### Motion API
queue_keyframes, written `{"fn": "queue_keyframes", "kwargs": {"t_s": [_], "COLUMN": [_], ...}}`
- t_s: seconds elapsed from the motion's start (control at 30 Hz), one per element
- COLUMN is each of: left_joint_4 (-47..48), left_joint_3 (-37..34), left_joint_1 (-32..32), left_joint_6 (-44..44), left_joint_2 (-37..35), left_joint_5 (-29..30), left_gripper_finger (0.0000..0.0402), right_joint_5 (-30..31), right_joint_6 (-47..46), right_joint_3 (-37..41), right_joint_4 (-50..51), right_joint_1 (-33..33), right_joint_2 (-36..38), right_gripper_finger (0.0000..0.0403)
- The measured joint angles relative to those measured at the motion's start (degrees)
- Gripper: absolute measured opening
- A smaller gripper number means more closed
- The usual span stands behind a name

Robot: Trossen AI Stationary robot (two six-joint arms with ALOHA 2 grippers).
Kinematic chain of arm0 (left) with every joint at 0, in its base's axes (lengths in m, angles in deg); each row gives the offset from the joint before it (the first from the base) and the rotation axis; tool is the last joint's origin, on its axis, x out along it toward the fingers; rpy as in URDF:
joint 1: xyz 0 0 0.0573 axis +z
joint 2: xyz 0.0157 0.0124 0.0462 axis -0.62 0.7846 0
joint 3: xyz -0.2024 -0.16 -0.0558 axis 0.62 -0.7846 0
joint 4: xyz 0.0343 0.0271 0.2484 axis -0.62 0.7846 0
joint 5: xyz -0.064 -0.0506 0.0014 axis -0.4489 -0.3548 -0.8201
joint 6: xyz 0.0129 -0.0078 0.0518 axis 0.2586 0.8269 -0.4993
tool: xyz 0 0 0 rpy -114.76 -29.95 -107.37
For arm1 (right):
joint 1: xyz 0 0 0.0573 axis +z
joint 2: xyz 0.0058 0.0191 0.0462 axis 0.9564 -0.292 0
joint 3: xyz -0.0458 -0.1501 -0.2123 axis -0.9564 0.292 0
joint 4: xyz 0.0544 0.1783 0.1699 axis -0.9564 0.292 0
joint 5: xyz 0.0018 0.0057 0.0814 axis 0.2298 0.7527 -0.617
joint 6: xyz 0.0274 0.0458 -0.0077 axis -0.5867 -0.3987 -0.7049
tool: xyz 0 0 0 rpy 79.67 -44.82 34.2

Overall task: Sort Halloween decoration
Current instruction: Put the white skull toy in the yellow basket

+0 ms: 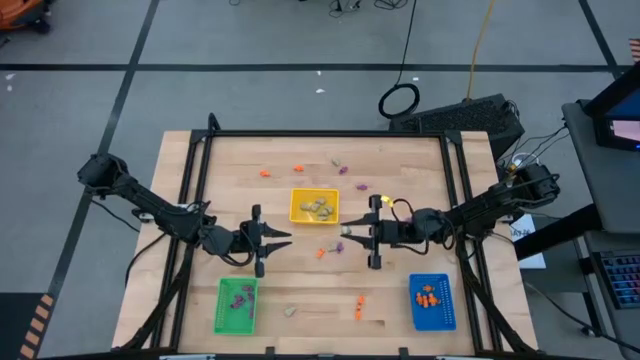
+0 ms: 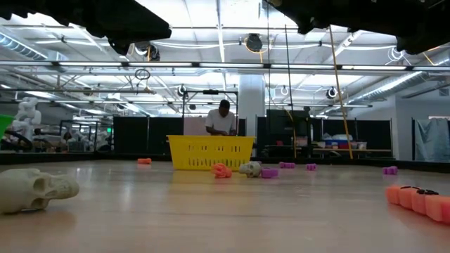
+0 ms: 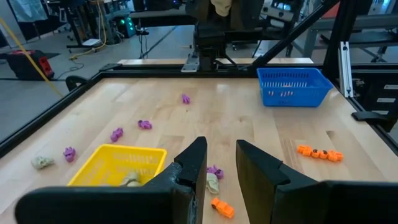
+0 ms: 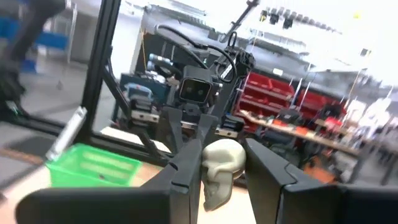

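Wooden bench (image 1: 420,180): sorting partly complete, trinkets loaded in all three trays.
Right gripper (image 4: 217,163) clamps a pale skull (image 4: 219,171); left gripper (image 3: 221,165) is part-open, empty; loose trinkets (image 3: 144,124) remain.

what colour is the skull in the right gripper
Pale beige-grey. The skull sits between the right gripper's fingers, best seen in the right wrist view.

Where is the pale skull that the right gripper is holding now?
The pale skull sits between the fingers of the right gripper, near the table's middle in the high view, just right of the yellow tray and facing the left gripper.
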Motion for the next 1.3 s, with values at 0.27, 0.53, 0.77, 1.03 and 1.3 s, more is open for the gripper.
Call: {"fn": "queue_keyframes", "kwargs": {"t_s": [0.27, 0.53, 0.77, 1.03, 1.3], "left_joint_4": [0.0, 0.0, 0.0, 0.0, 0.0], "left_joint_3": [0.0, 0.0, 0.0, 0.0, 0.0], "left_joint_1": [0.0, 0.0, 0.0, 0.0, 0.0], "left_joint_6": [0.0, 0.0, 0.0, 0.0, 0.0], "left_joint_2": [0.0, 0.0, 0.0, 0.0, 0.0], "left_joint_5": [0.0, 0.0, 0.0, 0.0, 0.0], "left_gripper_finger": [0.0083, 0.0083, 0.0083, 0.0083, 0.0083], "right_joint_5": [0.1, 0.1, 0.1, 0.1, 0.1], "right_joint_6": [18.3, 32.0, 29.6, 26.3, 20.3], "right_joint_3": [0.0, 0.0, 0.0, 0.0, 0.0], "right_joint_4": [0.0, 0.0, 0.0, 0.1, 0.1], "right_joint_1": [0.0, 0.0, 0.0, 0.0, 0.0], "right_joint_2": [0.0, 0.0, 0.0, 0.0, 0.0], "right_gripper_finger": [0.0080, 0.0080, 0.0080, 0.0080, 0.0080]}}
